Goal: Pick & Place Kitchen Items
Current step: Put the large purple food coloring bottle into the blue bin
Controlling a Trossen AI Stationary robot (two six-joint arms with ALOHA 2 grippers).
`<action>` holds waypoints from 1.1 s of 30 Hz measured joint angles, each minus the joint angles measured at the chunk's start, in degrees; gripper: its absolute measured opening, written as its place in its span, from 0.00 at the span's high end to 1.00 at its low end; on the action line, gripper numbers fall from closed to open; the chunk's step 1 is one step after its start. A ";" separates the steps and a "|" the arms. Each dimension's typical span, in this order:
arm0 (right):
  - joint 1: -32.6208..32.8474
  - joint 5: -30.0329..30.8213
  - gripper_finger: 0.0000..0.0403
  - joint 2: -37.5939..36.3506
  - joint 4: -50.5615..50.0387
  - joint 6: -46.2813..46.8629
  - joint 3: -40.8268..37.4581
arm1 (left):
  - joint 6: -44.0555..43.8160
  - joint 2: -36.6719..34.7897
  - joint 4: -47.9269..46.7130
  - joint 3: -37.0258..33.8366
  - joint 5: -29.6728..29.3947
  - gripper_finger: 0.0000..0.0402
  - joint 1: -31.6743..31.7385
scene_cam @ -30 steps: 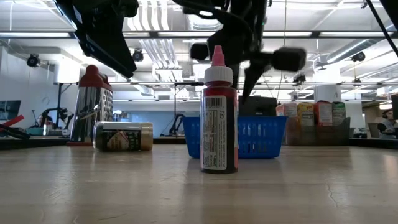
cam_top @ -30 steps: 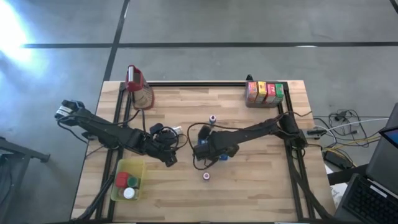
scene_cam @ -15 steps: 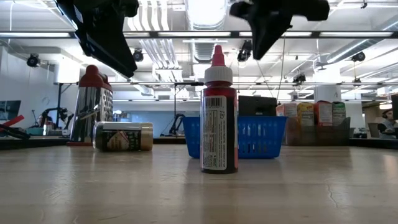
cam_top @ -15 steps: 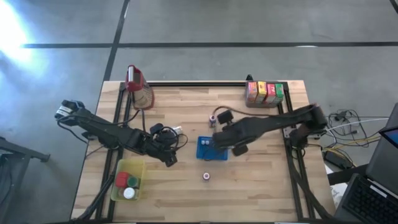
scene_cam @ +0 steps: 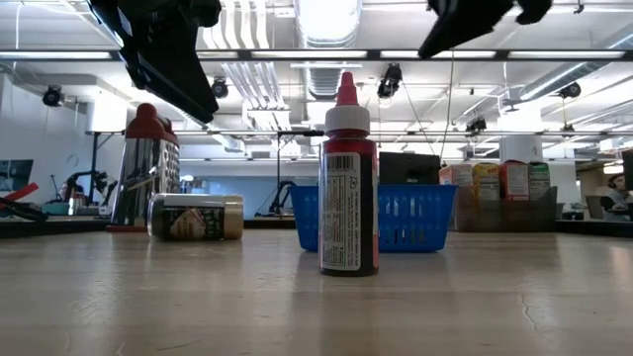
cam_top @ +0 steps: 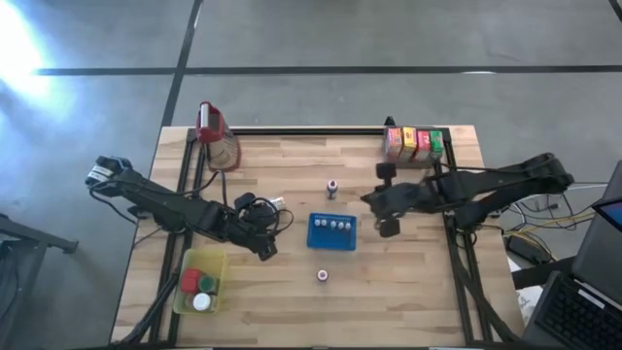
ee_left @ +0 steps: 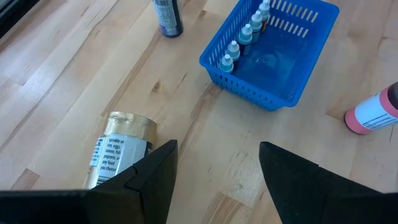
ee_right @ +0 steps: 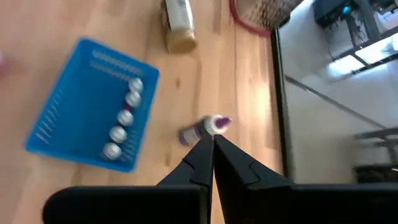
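A blue tray (cam_top: 332,231) in the middle of the table holds several white-capped bottles (ee_left: 244,38) in a row. A purple bottle (cam_top: 331,187) stands beyond it and a red bottle (cam_top: 322,276) stands nearer; the low view shows the red bottle (scene_cam: 348,188) upright. A gold-lidded jar (ee_left: 121,150) lies on its side just ahead of my left gripper (ee_left: 217,171), which hangs open above the table and holds nothing. My right gripper (cam_top: 372,199) hovers to the right of the tray; its wrist view shows it (ee_right: 212,163) shut and empty.
A yellow-green tub (cam_top: 199,282) with red, green and white lids sits at the near left. Coloured cartons (cam_top: 413,144) stand at the far right corner, and a metal box grater with a red top (cam_top: 216,138) at the far left. Bare wood lies near and right.
My right gripper has drawn back from over the blue tray toward the table's right edge and risen, rolling as it went. This has uncovered the tray with its row of bottles. The tray and the other things have kept their places.
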 joint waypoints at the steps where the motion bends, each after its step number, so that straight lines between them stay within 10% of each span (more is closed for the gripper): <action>1: 0.20 -0.98 0.98 -1.91 2.00 1.08 -2.18 | 0.00 0.00 0.01 0.00 0.01 0.42 -0.02; 16: -4.23 -2.51 0.97 -9.45 32.89 20.22 -24.36 | 0.00 0.00 0.01 0.00 -0.01 0.42 -0.01; 33: -21.63 -23.57 0.55 3.55 38.37 16.18 -22.60 | 0.00 0.00 0.01 0.00 0.01 0.42 0.00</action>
